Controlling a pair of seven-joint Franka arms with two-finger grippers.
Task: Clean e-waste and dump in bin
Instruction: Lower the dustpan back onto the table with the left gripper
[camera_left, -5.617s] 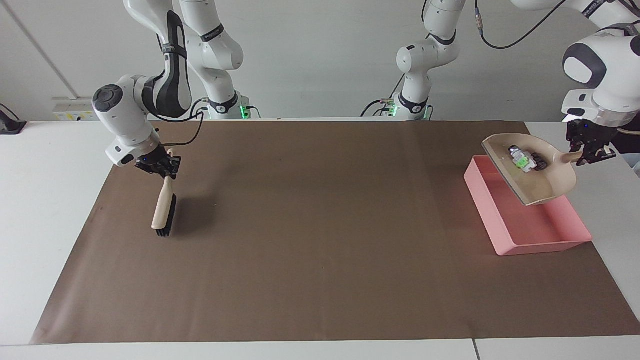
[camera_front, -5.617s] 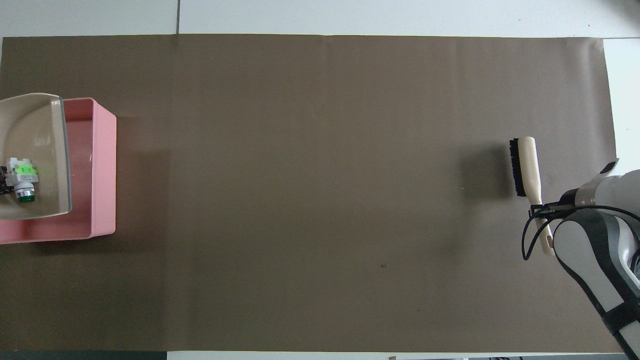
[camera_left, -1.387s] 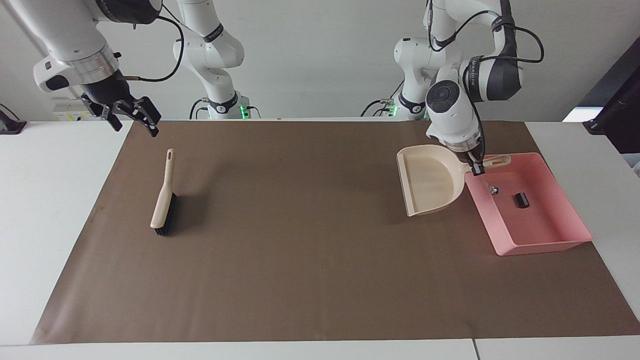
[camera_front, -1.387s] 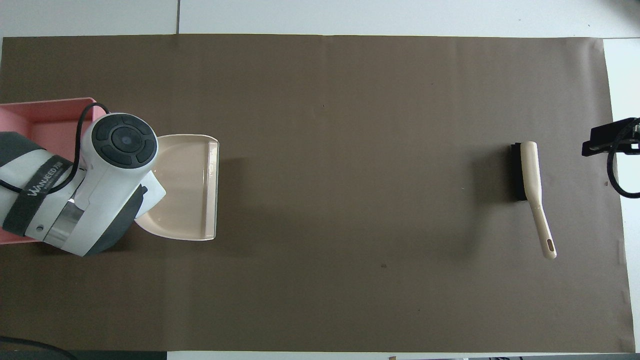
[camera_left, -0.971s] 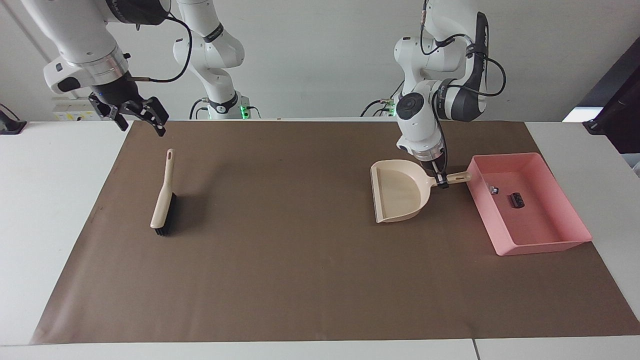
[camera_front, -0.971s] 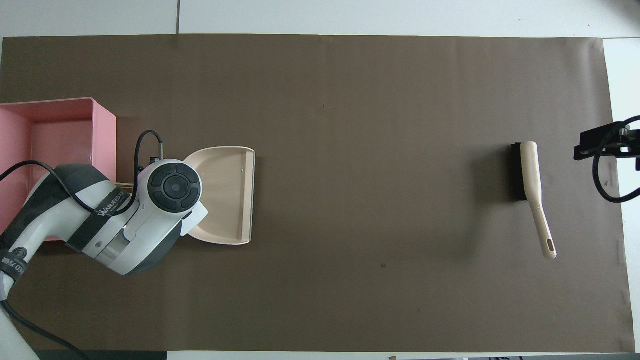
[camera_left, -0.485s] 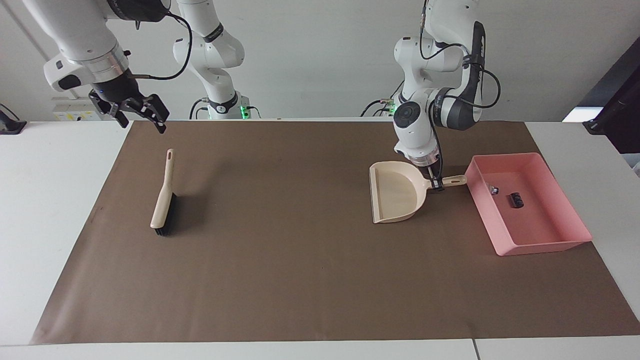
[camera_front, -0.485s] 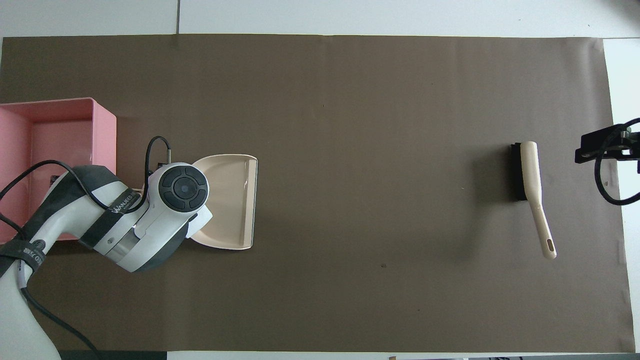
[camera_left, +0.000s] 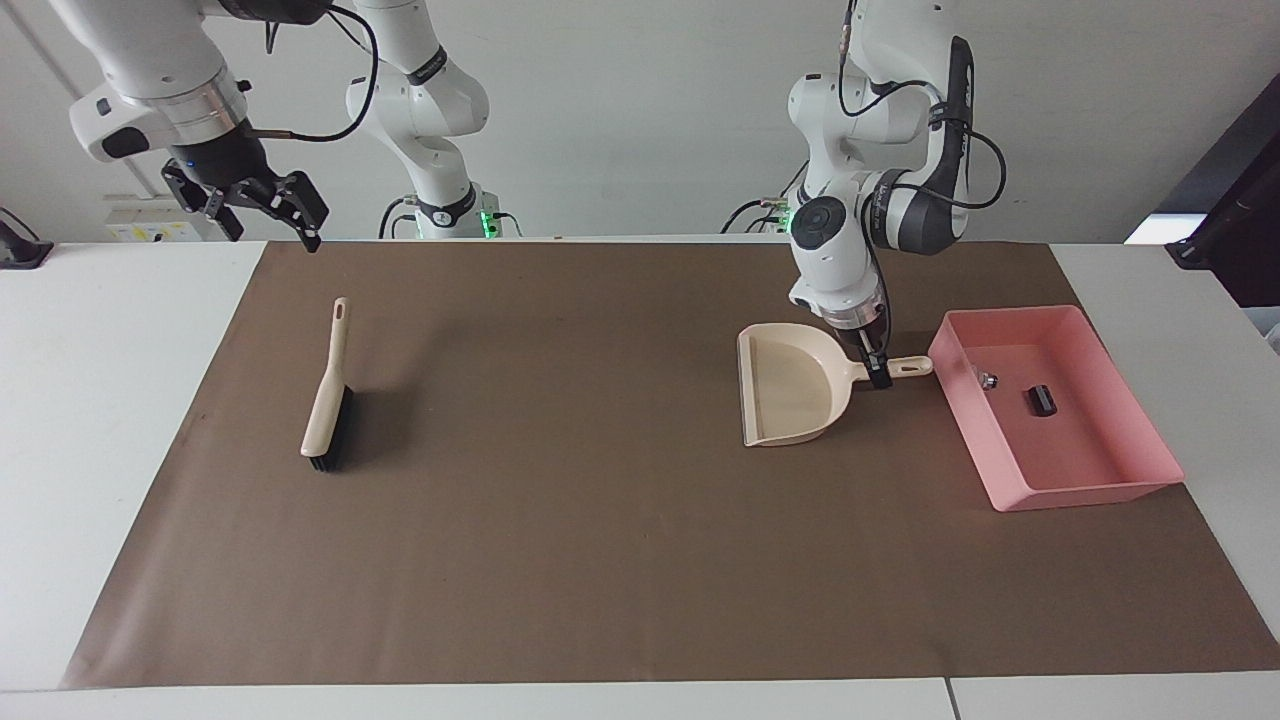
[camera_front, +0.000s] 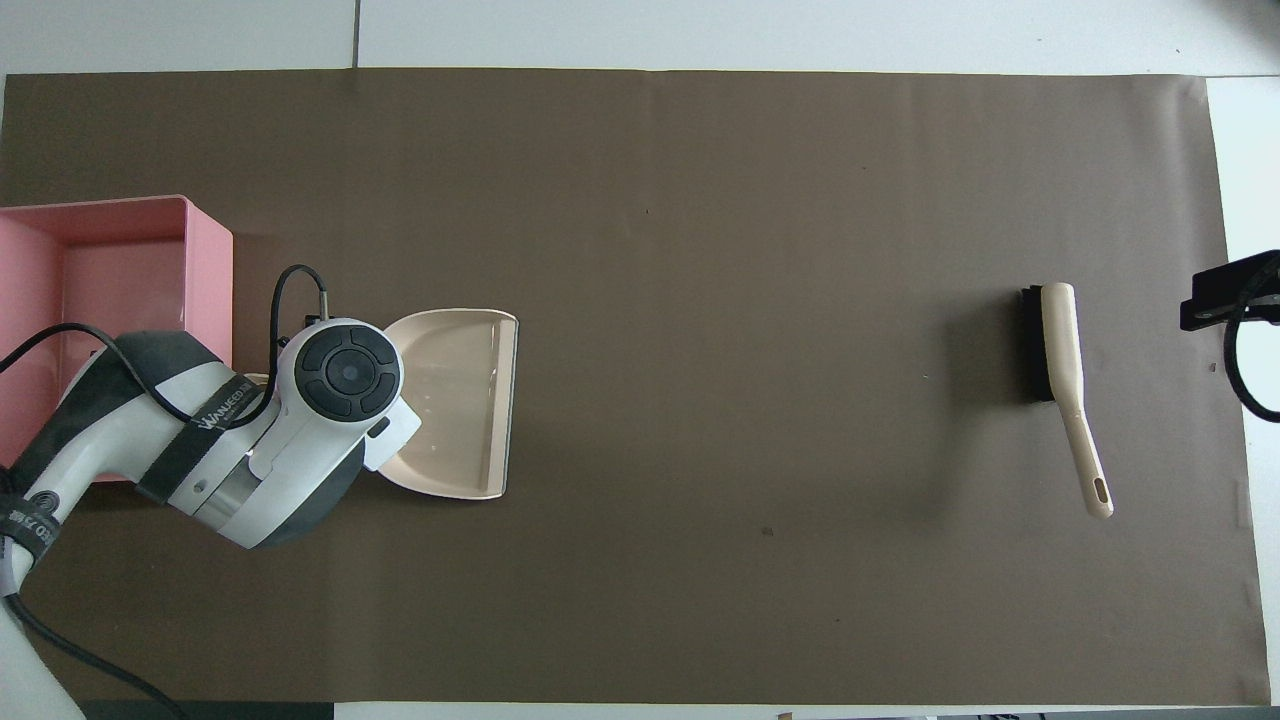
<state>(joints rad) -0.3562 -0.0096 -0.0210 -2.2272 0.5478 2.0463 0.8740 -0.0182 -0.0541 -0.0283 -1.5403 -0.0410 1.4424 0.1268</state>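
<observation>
Toward the left arm's end of the worktop (camera_left: 110, 420): pink bin (camera_left: 1092, 490) sits on the brown mat (camera_left: 600, 560). E-waste lies inside it, a black block (camera_left: 1041, 400) and a small grey bit (camera_left: 988, 380) beside the wall toward the dustpan. Beige dustpan (camera_left: 790, 385) lies flat on the mat just beside the bin, handle pointing at it. Left end effector (camera_left: 876, 370) is down at that handle, at the neck; cannot tell whether it grips or has let go. Right end effector (camera_left: 272, 225) hangs in the air over the mat's edge at the right arm's end, spread wide, holding nothing. Brush (camera_left: 325, 400) lies on the mat, untouched, well apart from the dustpan.
</observation>
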